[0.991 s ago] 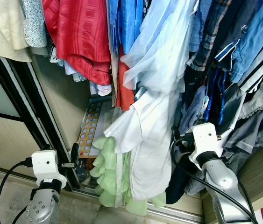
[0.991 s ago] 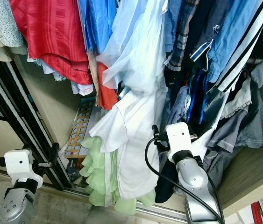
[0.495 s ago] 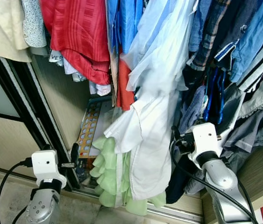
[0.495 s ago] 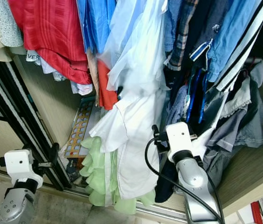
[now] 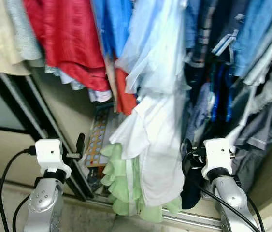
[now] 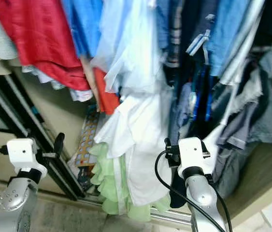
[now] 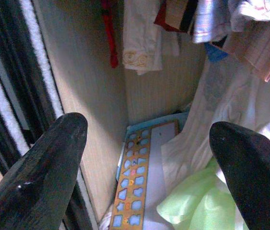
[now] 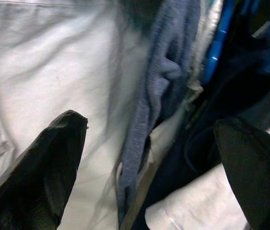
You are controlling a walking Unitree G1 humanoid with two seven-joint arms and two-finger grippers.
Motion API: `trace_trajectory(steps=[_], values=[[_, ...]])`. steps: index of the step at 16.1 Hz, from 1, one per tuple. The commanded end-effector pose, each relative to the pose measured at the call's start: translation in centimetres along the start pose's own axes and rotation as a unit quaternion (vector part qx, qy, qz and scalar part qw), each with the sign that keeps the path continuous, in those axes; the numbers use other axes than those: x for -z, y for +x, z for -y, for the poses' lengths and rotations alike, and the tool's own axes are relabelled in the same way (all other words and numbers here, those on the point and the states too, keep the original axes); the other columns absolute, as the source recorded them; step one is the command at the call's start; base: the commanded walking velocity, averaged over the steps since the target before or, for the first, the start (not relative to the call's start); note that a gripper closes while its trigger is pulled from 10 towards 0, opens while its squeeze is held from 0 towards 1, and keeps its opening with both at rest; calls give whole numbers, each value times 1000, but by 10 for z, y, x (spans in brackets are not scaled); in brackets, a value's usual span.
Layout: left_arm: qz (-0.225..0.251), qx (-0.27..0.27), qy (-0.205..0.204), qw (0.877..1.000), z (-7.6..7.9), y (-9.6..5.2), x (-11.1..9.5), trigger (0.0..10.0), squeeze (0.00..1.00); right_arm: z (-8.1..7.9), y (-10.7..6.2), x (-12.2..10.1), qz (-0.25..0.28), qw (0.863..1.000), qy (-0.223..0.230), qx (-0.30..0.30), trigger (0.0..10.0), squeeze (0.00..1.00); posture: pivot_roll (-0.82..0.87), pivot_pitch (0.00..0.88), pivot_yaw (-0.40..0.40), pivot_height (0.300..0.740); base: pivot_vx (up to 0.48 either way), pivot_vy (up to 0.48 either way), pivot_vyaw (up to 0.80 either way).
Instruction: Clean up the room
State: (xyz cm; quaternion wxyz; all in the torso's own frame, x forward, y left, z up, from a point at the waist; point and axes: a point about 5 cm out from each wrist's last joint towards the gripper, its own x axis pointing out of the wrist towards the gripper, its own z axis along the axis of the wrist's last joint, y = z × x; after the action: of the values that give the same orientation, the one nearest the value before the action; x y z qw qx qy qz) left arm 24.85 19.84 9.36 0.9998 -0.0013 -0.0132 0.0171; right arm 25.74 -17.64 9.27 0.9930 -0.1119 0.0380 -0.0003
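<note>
An open wardrobe is packed with hanging clothes: a red garment point(image 5: 68, 43), pale blue shirts point(image 5: 150, 48), a white shirt point(image 5: 155, 140), a light green ruffled garment point(image 5: 121, 188) and dark clothes point(image 5: 251, 96) at the right. My left gripper point(image 5: 80, 144) is open by the wardrobe's left wall, with nothing between its fingers point(image 7: 58, 158). My right gripper point(image 5: 188, 151) is open too, right up against the white shirt point(image 8: 53, 72), a grey-blue cloth point(image 8: 163, 81) and a dark navy garment point(image 8: 211, 143). It holds nothing.
A puzzle board with coloured shapes point(image 7: 135, 187) leans in the wardrobe's back left corner. The black sliding-door frame point(image 5: 34, 111) runs behind my left gripper. A metal door track point(image 5: 193, 220) runs along the floor in front of the clothes.
The whole picture has shifted and gone blurred, so the camera moved. The left arm shows slightly higher in the view, the right one slightly lower. The clothes hang as before.
</note>
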Motion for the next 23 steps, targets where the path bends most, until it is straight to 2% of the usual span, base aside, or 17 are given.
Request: trace_trajectory(steps=[1,3,8,9,11,12,16,17,20,23], values=[[-5,2,7,1000,-5,1,0,10000,0,-3,1,-5,13,1000,6,0,10000,0,-244,0,116,740,0,0,0],[-13,-2,8,1000,-8,1,3,10000,0,-1,1,-4,13,1000,3,2,10000,0,-243,0,116,740,0,0,0],[-27,-30,-7,999,-5,-12,17,10000,0,5,8,-11,22,998,-32,-40,10000,0,-223,0,28,740,0,0,0],[-29,-36,-15,999,-1,-12,21,10000,0,8,18,-18,30,997,-52,-55,10000,0,-229,0,-12,740,0,0,0],[-28,-29,-15,999,4,-10,23,10000,0,7,29,-33,50,993,-72,-81,10000,0,-236,0,-18,740,0,0,0],[-27,-28,-14,999,4,-9,22,10000,0,6,30,-35,52,993,-72,-84,10000,0,-235,0,-17,740,0,0,0],[-30,-19,-6,999,0,-8,21,10000,0,-16,32,-31,50,984,-68,-157,10000,0,-226,0,71,740,0,0,0],[-32,-19,-4,999,-1,-7,22,10000,0,-17,32,-28,37,985,-47,-160,10000,0,-232,0,90,740,0,0,0],[-37,-12,0,999,-2,-6,22,10000,0,-16,31,-32,41,986,-41,-159,10000,0,-250,0,124,740,0,0,0],[-22,-10,3,1000,-1,0,15,10000,0,-20,31,-36,48,987,-21,-152,10000,0,-238,0,109,740,0,0,800]])
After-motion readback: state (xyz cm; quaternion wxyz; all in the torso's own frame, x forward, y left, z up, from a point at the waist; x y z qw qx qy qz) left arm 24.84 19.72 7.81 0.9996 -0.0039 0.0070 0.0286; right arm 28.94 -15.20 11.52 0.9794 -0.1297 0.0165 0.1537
